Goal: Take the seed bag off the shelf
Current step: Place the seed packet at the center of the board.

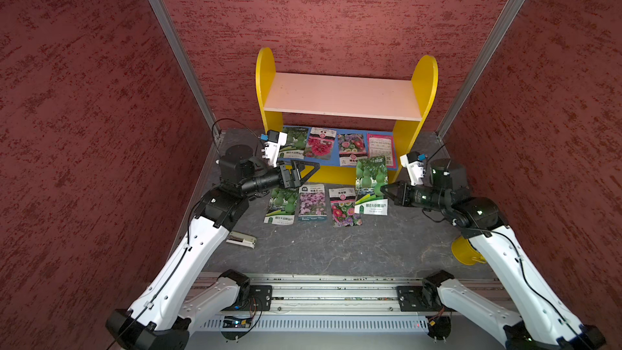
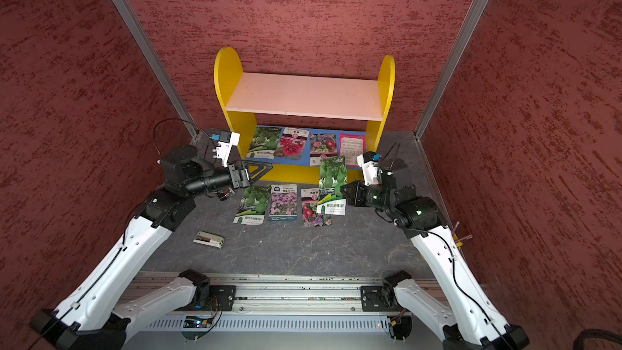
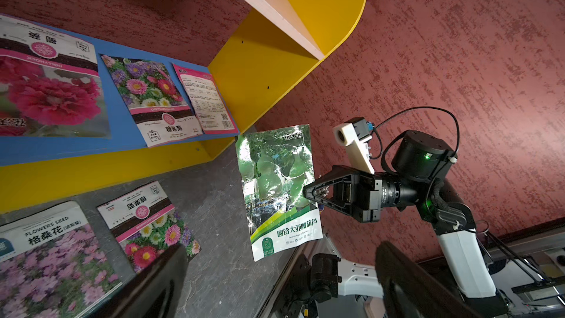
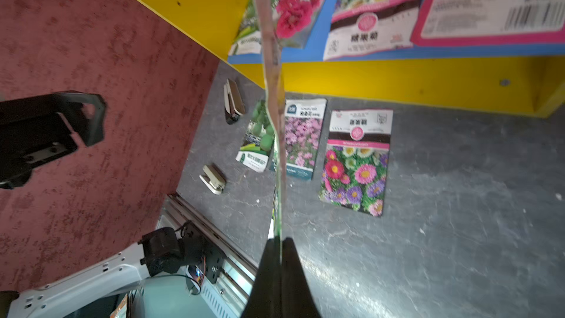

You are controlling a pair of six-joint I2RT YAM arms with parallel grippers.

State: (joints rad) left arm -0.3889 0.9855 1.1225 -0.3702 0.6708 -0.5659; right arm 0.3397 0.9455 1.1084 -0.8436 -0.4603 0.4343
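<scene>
Red textured walls close in a dark grey counter (image 1: 336, 247), with the shelf (image 1: 343, 95) at the back. The right end effector (image 1: 383, 191) is pinched shut on one side edge of a green gourd seed bag (image 1: 370, 180), which hangs upright in the air ahead of its tips, clear of the shelf's blue lower board (image 1: 336, 163) just beyond. The left end effector (image 1: 301, 173) stands wide and empty, well apart across the counter. Three bags (image 1: 313, 202) lie flat below and between the two. Judging by this, the carry-off step is in hand; next comes lowering the bag beside that row and releasing.
</scene>
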